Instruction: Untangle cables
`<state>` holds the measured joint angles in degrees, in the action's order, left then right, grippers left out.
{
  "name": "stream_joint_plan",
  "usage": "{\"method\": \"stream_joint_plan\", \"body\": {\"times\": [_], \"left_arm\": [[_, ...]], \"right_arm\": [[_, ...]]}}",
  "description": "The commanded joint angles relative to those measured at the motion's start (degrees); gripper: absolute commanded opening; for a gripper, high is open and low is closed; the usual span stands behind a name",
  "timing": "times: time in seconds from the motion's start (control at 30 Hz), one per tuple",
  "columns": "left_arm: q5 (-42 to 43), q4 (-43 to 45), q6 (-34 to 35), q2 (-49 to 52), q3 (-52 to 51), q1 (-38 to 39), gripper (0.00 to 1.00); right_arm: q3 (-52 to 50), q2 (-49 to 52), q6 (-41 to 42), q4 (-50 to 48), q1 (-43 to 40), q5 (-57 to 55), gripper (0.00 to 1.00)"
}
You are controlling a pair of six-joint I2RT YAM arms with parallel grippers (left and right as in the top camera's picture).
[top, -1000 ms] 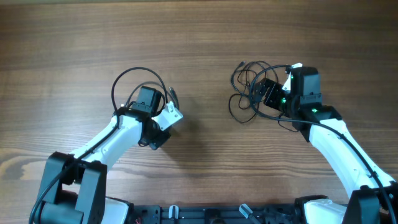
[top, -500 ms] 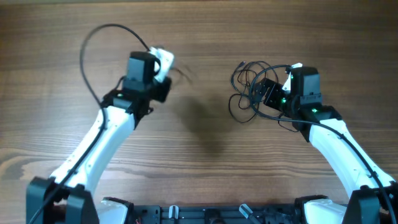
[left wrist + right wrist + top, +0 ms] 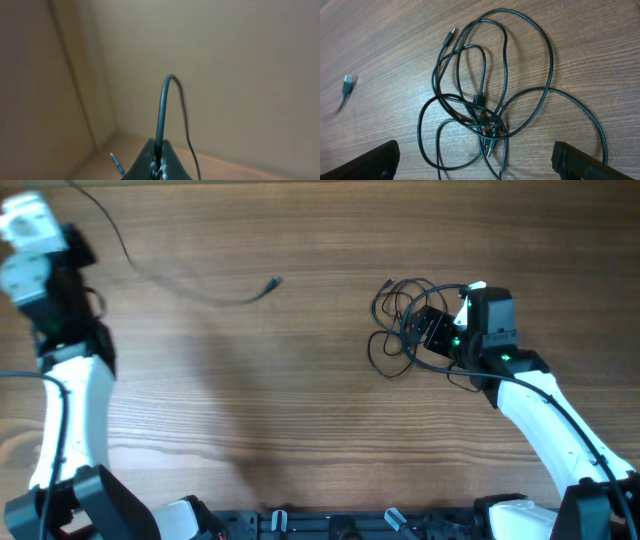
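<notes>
A knotted bundle of thin black cables [image 3: 398, 325] lies on the wooden table, and fills the right wrist view [image 3: 485, 100] with loops and small plugs. My right gripper [image 3: 432, 330] hovers over it, open, with its dark fingertips [image 3: 380, 160] on both sides of the knot [image 3: 480, 165] and nothing between them. My left gripper [image 3: 30, 225] is raised at the far left, shut on a separate cable [image 3: 161, 115]. That strand [image 3: 190, 292] trails right to its plug [image 3: 272, 283], apart from the bundle.
The wooden tabletop [image 3: 300, 410] spans the whole overhead view. The arm bases [image 3: 330, 525] sit along the near edge. A blurred plug [image 3: 347, 82] shows at the left of the right wrist view. The left wrist view shows plain beige walls [image 3: 240, 75].
My left arm has swung up and far to the left, dragging its held cable with it; the loop has stretched out into a long strand. The right arm and the bundle have not moved.
</notes>
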<state>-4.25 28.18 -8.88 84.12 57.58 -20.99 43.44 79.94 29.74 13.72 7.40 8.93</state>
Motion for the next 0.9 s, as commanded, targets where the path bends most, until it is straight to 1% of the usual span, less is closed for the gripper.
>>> {"method": "stream_joint_plan", "body": {"times": [0.0,0.07,0.17,0.27,0.5,0.57,0.6,0.63,0.67,0.7,0.73,0.8,0.87], "left_arm": [[3.4,0.7,0.6,3.8,7.6,-6.4,0.04],[4.0,0.7,0.8,5.2,12.2,-8.2,0.04],[6.4,-0.5,0.7,7.9,17.6,-8.5,0.04],[6.3,-5.9,0.1,12.6,22.9,-8.4,0.04],[6.1,-22.6,0.8,26.8,23.8,-8.2,0.04],[6.1,-24.3,1.3,29.2,23.8,-8.2,0.04],[5.7,-24.9,3.1,30.6,23.8,-8.2,0.09],[5.7,-25.5,5.6,31.3,23.8,-8.2,0.24],[5.7,-26.1,8.7,31.8,23.8,-8.2,0.53],[5.9,-27.1,12.3,31.8,23.8,-8.1,0.88],[7.2,-28.1,15.6,31.8,23.8,-7.9,1.0],[10.5,-30.4,20.7,31.6,23.8,-7.4,1.0],[15.4,-33.6,28.6,31.5,23.8,-7.0,1.0]], "right_arm": [[0.0,0.5,0.3,-0.1,0.1,0.0,1.0],[0.0,0.5,0.3,-0.1,0.1,0.0,1.0],[0.0,0.5,0.3,-0.1,0.1,0.0,1.0],[0.0,0.5,0.3,-0.1,0.1,0.0,1.0],[0.0,0.5,0.3,-0.1,0.1,0.0,1.0],[0.0,0.5,0.3,-0.1,0.1,0.0,0.99],[0.0,0.5,0.3,-0.1,0.1,0.0,1.0],[0.0,0.5,0.3,-0.1,0.1,0.0,1.0],[0.0,0.5,0.3,-0.1,0.1,0.0,1.0],[0.0,0.5,0.3,-0.1,0.1,0.0,1.0],[0.0,0.5,0.3,-0.1,0.1,0.0,1.0],[0.0,0.5,0.3,-0.1,0.1,0.0,1.0],[0.0,0.5,0.3,-0.1,0.1,0.0,1.0]]}}
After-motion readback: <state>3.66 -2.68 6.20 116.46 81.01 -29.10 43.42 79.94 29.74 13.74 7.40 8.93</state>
